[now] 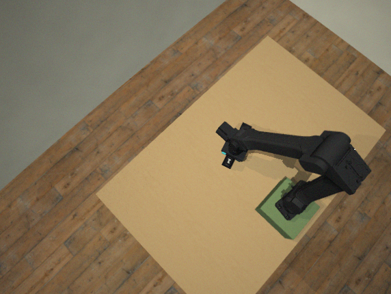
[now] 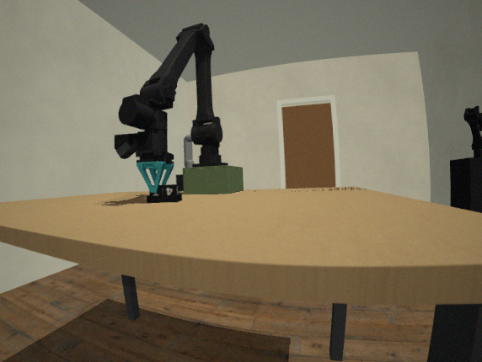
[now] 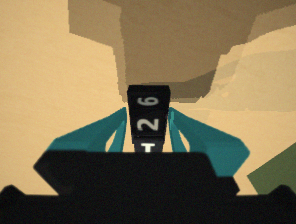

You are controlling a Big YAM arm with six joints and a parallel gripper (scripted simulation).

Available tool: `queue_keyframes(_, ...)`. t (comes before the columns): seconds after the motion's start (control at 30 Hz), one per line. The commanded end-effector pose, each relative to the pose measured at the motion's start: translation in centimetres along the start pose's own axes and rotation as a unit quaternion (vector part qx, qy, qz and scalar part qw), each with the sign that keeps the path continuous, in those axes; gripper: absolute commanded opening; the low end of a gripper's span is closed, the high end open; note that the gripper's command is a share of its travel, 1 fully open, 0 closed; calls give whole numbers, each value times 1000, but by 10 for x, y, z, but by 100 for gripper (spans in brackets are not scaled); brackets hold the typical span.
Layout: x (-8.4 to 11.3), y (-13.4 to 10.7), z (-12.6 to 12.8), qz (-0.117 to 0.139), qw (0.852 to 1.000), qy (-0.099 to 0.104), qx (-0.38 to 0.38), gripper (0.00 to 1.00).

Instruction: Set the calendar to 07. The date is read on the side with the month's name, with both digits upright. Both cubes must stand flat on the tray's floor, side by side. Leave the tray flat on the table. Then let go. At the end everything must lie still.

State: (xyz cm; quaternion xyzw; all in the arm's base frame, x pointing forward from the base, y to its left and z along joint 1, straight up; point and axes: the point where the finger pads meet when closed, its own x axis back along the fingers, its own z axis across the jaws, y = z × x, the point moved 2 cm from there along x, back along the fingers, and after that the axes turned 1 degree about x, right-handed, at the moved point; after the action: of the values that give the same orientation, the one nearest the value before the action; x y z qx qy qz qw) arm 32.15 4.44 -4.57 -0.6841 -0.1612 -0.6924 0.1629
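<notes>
My gripper is open, low over the table. Its teal fingertips stand on both sides of the dark calendar blocks, with a thin gap visible on each side in the wrist view. In that view one black face shows a sideways 2 and one a sideways 6 or 9; below them is a white glyph like a T or 1. A black cube with such a glyph sticks out from under the wrist. The black tray appears flat on the table; above it a 4-like digit shows. The month's name is not readable.
The green base block carries the arm and stands near the table's edge. The arm reaches over the table from it and hides much of the tray from above. Its shadow falls beside the blocks.
</notes>
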Motion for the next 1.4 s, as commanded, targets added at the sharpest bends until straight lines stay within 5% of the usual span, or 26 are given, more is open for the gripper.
queue_keyframes(0.0,-4,-2,-7,3,1000,-14,3,46)
queue_keyframes(0.27,30,7,17,-8,1000,19,3,46)
queue_keyframes(0.6,86,8,20,-10,1000,24,3,46)
queue_keyframes(1.0,105,8,18,-8,1000,19,3,46)
queue_keyframes(1.03,103,8,18,-7,1000,16,3,100)
queue_keyframes(1.37,103,8,19,-8,1000,17,3,100)
